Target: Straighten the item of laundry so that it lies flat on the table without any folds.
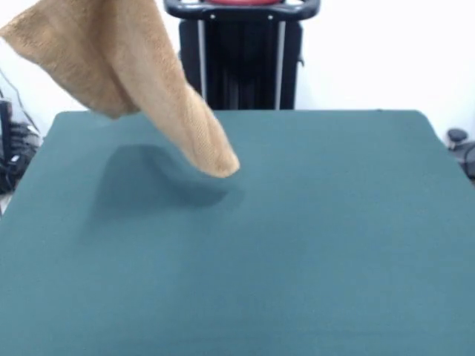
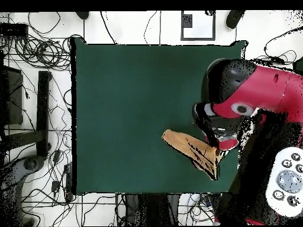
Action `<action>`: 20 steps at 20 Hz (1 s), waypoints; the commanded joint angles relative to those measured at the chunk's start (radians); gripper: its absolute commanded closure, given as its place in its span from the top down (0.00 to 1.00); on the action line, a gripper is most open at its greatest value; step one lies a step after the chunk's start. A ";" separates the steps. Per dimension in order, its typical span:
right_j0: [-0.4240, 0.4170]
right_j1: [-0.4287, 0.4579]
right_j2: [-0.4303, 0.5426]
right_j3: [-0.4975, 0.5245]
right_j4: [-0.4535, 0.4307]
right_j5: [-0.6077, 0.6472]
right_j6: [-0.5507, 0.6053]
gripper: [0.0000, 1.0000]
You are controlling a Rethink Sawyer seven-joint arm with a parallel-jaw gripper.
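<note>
Green table [image 1: 312,245] bare; towel [image 1: 141,81] hangs bunched above, apparently lifted by arm [image 2: 260,88].

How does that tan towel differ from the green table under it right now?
The towel is light orange-tan; the table is dark green. The towel is small, the table far larger. The towel hangs bunched in the air, its lowest corner above a shadow, while the table lies flat and level. The towel looks looped and nubbly, the table smooth. Both are cloth surfaces.

Tan towel [image 1: 126,67] [image 2: 192,151] hangs bunched — seemingly clear of table [image 1: 297,245] [image 2: 130,106].
</note>
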 commanded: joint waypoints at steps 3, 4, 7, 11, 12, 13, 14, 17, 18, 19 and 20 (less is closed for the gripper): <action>-0.006 -0.074 0.077 0.224 -0.039 -0.591 -0.017 0.00; -0.013 -0.091 0.078 0.277 -0.052 -0.742 0.000 0.00; -0.038 -0.107 0.087 0.319 -0.035 -0.841 -0.026 0.00; -0.035 -0.125 0.080 0.341 -0.023 -1.008 0.003 0.00; -0.034 -0.139 0.076 0.353 -0.027 -1.081 0.017 0.00; -0.028 -0.151 0.068 0.360 -0.032 -1.128 0.027 0.00; -0.022 -0.163 0.060 0.367 -0.036 -1.176 0.037 0.00; -0.021 -0.195 0.055 0.382 -0.032 -1.254 0.027 0.00; -0.028 -0.206 0.061 0.392 -0.019 -1.259 0.017 0.00; -0.030 -0.208 0.064 0.400 -0.017 -1.278 0.014 0.00; -0.042 -0.213 0.078 0.411 -0.015 -1.309 0.000 0.00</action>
